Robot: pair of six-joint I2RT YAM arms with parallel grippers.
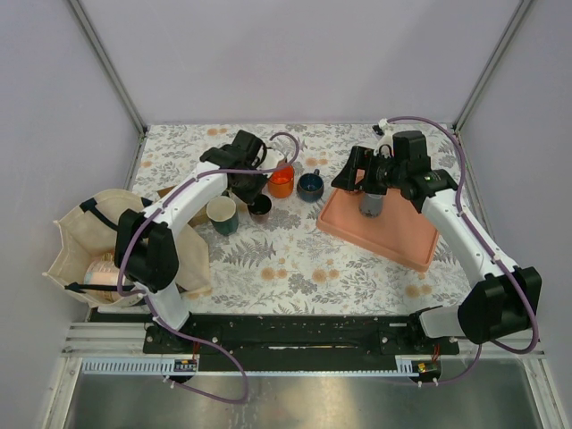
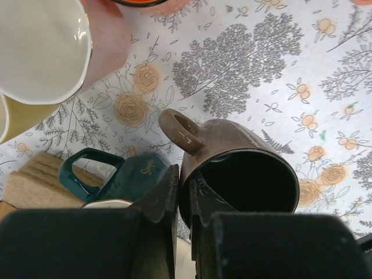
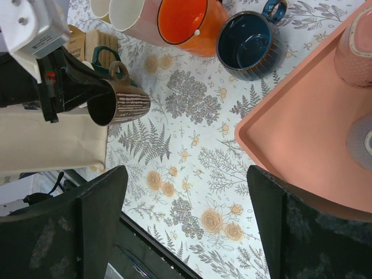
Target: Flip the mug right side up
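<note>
1. Left wrist view: the left gripper point(image 2: 185, 196) has its jaws clenched on the rim of the brown mug point(image 2: 244, 168). One finger is inside the dark mouth and one outside, close to the handle.
2. In the right wrist view the brown mug is tilted, with its ribbed wall showing and its handle uppermost. Whether it touches the worktop point(image 1: 295, 259) I cannot tell.
3. The right gripper point(image 3: 185, 174) has its jaws released and spread wide, grasping nothing, over the edge of the pink tray point(image 3: 302, 133).
4. The tray holds two things, both off to the side of the right jaws. One is a speckled pink mug point(image 3: 356, 43); the other is a grey round piece point(image 3: 363, 142) cut off by the frame edge.
5. Six cups and mugs are off the tray:
   - the brown mug, in the left jaws;
   - one teal mug point(image 2: 136, 177), just beside those jaws;
   - one pink mug point(image 2: 58, 46) with a white inside, and one cream cup point(image 3: 102, 6), both beyond them;
   - one orange mug point(image 3: 192, 23) and one navy cup point(image 3: 247, 38), between the two grippers.
6. One cloth bag point(image 1: 89, 241) lies under the left arm, reaching close to its jaws. It holds pale items too unclear to name.
</note>
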